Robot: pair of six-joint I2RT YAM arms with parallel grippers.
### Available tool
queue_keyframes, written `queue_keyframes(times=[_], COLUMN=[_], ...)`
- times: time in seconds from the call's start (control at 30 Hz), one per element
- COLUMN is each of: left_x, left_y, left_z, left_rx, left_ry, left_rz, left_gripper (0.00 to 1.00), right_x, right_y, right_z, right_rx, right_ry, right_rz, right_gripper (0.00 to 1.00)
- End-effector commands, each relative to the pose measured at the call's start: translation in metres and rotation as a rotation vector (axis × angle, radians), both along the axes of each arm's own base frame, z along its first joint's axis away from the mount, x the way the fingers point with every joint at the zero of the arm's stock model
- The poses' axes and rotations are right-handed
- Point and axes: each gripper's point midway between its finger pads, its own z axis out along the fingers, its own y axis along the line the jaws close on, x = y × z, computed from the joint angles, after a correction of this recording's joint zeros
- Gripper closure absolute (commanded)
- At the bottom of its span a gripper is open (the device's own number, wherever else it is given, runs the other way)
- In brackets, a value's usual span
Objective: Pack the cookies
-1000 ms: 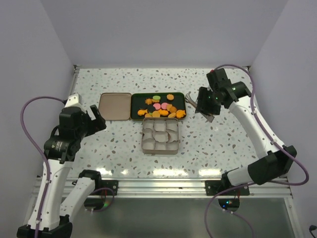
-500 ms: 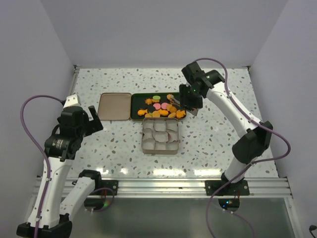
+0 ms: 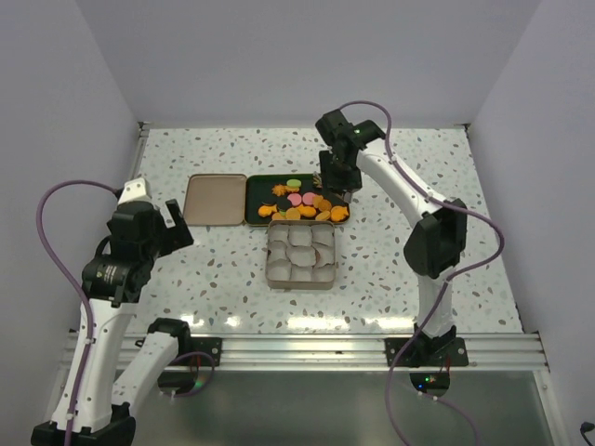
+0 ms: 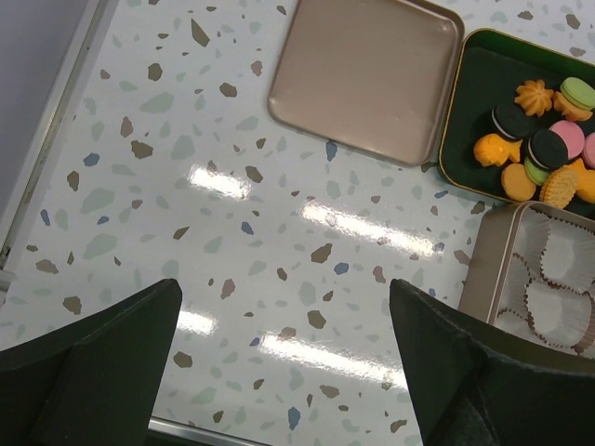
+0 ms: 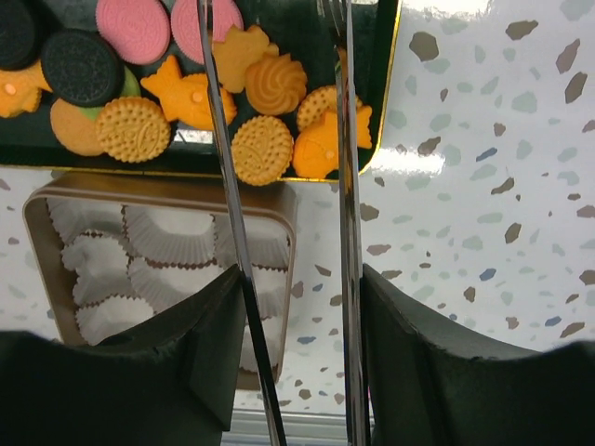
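Steel tongs (image 5: 350,186) are clamped between the fingers of the right claw (image 5: 299,316). Their two thin blades stand apart with nothing seen between them. The tips run out of the wrist view, so it cannot be told whether they touch anything.

The right claw (image 3: 337,178) hangs over the right end of a dark tray (image 5: 367,46) with a gold rim, which lies near the middle of the table (image 3: 418,158), toward its far edge. The cookies (image 5: 195,93) are heaped in this tray: mostly orange, with two pink rounds and two dark sandwich ones. Just beside the tray, on the side toward the near edge, sits a tan tin (image 5: 30,232). It is lined with white paper cups (image 5: 167,246), and every cup in view is empty, so packing looks barely begun. A tan lid (image 4: 363,74) lies flat against the tray's left end.

The step in hand appears to be picking a first cookie. It would go best by choosing one at the edge of the heap and bringing the blades down on either side of it. The squeeze should be only enough to hold, since such biscuits likely crumble. The cookie then has to be lifted clear of the gold rim before crossing to a cup.

The left claw (image 4: 284,288) is spread wide and holds nothing, above bare table near the left edge.

No brand, label or readable writing shows anywhere.
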Motion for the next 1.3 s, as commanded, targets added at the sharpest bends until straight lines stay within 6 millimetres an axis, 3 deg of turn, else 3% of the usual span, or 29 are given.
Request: queue_keyframes(times=[0.0, 0.2, 0.33, 0.73, 0.87, 1.0, 1.13, 1.27], left_x=[0.003, 0.005, 0.002, 0.000, -0.002, -0.004, -0.003, -0.001], left_y=[-0.003, -0.003, 0.001, 0.003, 0.003, 0.004, 0.003, 0.002], left_z=[0.007, 0.003, 0.008, 0.010, 0.012, 0.013, 0.013, 0.010], left_rx=[0.002, 0.001, 0.008, 0.011, 0.009, 0.007, 0.006, 0.008], left_ry=[-0.043, -0.039, -0.067, -0.084, -0.098, -0.113, -0.112, -0.094], left_rz=[-0.026, -0.023, -0.006, 0.004, 0.004, 0.004, 0.001, -0.004], left_gripper=[0.00, 0.00, 0.00, 0.00, 0.00, 0.00, 0.00, 0.00], right_x=[0.020, 0.034, 0.037, 0.026, 0.029, 0.030, 0.030, 0.032], right_y=[0.002, 0.011, 0.013, 0.013, 0.015, 0.016, 0.014, 0.015], right_z=[0.004, 0.002, -0.011, -0.037, -0.043, -0.047, -0.041, -0.013], right_rx=[-0.059, -0.090, -0.120, -0.147, -0.147, -0.155, -0.159, -0.128], right_ry=[-0.065, -0.077, -0.051, 0.023, 0.032, 0.038, 0.028, -0.025], right_rz=[0.008, 0.026, 0.035, 0.028, 0.038, 0.045, 0.048, 0.044], right_gripper=[0.48, 0.48, 0.48, 0.49, 0.60, 0.61, 0.65, 0.66])
